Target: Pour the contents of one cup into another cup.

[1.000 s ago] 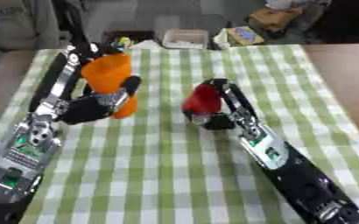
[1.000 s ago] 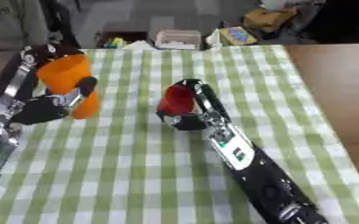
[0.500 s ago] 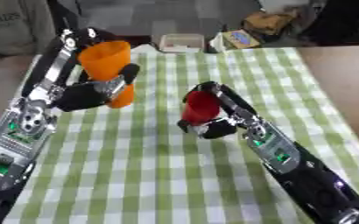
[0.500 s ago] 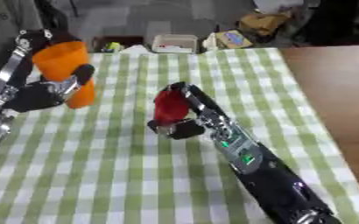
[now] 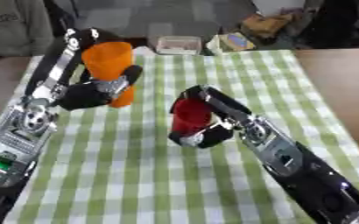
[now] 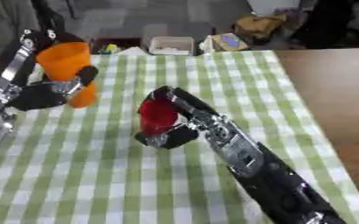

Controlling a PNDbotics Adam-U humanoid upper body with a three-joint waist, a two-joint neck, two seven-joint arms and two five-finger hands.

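Orange plastic cup (image 5: 110,65), smooth, tapered, sits in left hand (image 5: 90,94), fingers curled round it, raised near the green-checked cloth's (image 5: 136,175) far left corner. Red plastic cup (image 5: 190,115), glossy, is clamped in right hand (image 5: 205,135) at cloth's middle. Step: both cups gripped, pre-pour. Next prob. needs one rim brought over the other & tilted.

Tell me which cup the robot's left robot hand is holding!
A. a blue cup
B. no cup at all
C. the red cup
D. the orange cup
D: the left robot hand, coming in from the left side of the view, has its fingers curled round the orange cup, while the red cup sits in the right robot hand.
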